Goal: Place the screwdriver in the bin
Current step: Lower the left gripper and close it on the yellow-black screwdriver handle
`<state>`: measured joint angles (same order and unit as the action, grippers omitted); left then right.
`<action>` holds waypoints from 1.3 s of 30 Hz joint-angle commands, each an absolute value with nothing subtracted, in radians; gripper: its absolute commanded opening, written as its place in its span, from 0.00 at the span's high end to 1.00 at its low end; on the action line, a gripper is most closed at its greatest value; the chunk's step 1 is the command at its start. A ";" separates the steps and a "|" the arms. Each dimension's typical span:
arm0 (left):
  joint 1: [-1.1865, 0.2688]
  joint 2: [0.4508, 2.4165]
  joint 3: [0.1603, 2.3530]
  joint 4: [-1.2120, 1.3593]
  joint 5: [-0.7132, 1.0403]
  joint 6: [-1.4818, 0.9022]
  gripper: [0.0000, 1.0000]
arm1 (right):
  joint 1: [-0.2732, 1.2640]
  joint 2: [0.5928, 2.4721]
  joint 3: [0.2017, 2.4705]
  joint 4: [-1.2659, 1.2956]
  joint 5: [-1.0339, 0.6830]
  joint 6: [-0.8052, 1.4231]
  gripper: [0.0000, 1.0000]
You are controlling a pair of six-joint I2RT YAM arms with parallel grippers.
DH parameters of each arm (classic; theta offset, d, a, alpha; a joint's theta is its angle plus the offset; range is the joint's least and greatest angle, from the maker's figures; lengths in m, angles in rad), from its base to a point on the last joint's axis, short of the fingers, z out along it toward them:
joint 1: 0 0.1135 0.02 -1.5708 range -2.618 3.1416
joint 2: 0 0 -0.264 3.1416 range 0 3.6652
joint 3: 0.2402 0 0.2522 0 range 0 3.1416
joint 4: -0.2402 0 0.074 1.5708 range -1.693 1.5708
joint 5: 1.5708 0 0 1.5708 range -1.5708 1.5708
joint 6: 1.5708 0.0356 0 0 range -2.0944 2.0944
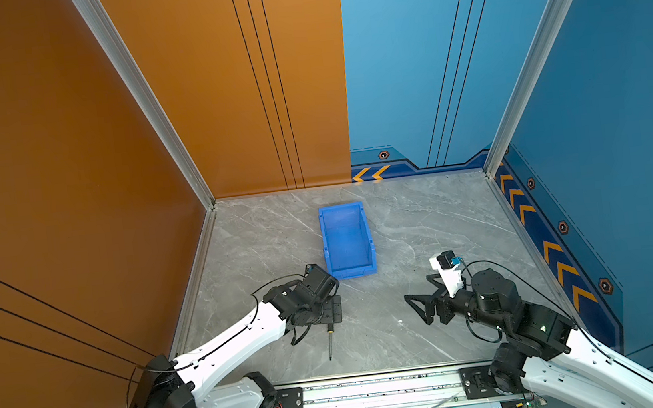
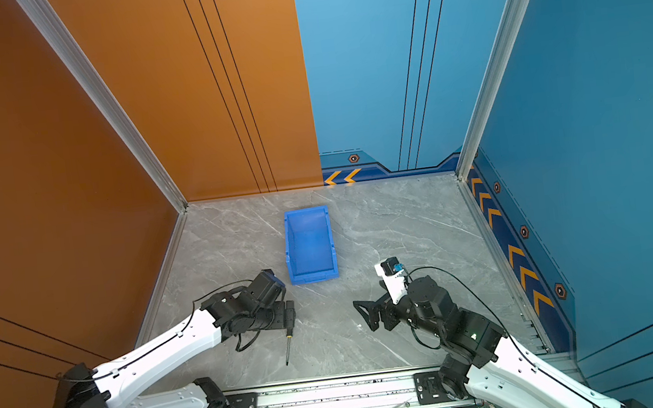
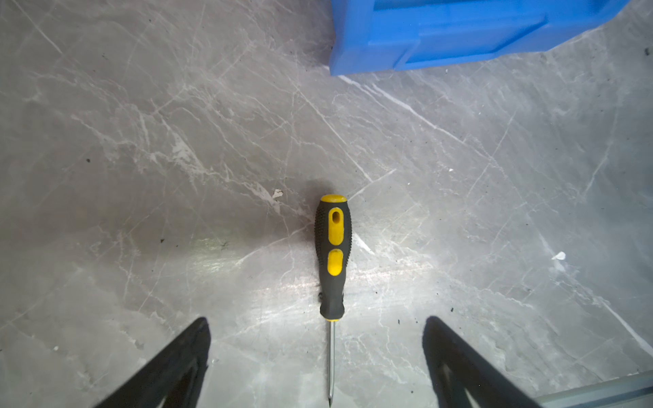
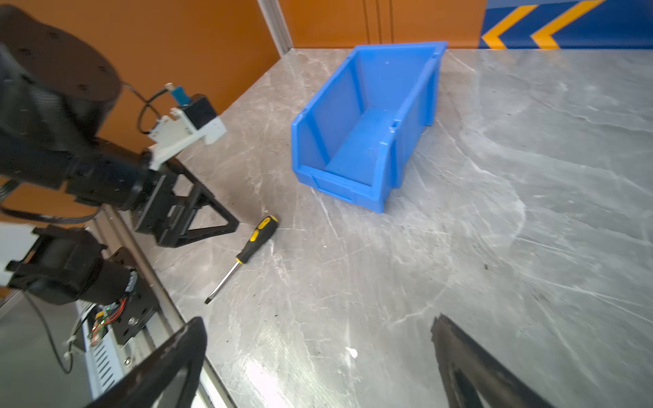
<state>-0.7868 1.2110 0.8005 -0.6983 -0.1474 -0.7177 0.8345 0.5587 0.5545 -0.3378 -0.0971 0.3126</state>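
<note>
screwdriver [image 3: 332,254] looks light, stiff, probably rolls. skinny shaft slippery, grab textured handle mid-length. left gripper [image 3: 316,319] jaws wide open over it, right gripper [image 4: 318,321] open too, empty.

In both top views the left claw [image 1: 331,312] hides most of the handle of the screwdriver [image 1: 330,345] beneath it, and in the left wrist view the bin [image 3: 371,46], beyond the claw, runs off the edge.
</note>
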 commanded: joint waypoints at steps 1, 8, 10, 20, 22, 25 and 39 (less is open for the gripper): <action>-0.793 1.249 0.772 -0.658 -0.143 -0.749 0.09 | 0.904 0.563 0.528 -0.227 -0.167 0.211 0.00; -0.796 1.343 0.756 -0.619 -0.123 -0.743 0.13 | 1.015 0.629 0.537 -0.219 -0.140 0.149 0.00; -0.796 1.371 0.757 -0.611 -0.119 -0.740 0.20 | 1.026 0.636 0.532 -0.201 -0.117 0.149 0.00; -0.806 1.461 0.768 -0.580 -0.124 -0.744 0.36 | 1.029 0.640 0.512 -0.176 -0.089 0.163 0.00; -0.810 1.473 0.766 -0.578 -0.130 -0.744 0.39 | 1.029 0.628 0.510 -0.187 -0.082 0.163 0.00; -0.817 1.494 0.761 -0.569 -0.133 -0.746 0.44 | 1.029 0.606 0.503 -0.203 -0.070 0.165 0.00; -0.852 1.531 0.759 -0.563 -0.144 -0.769 0.79 | 1.029 0.573 0.505 -0.225 -0.048 0.161 0.00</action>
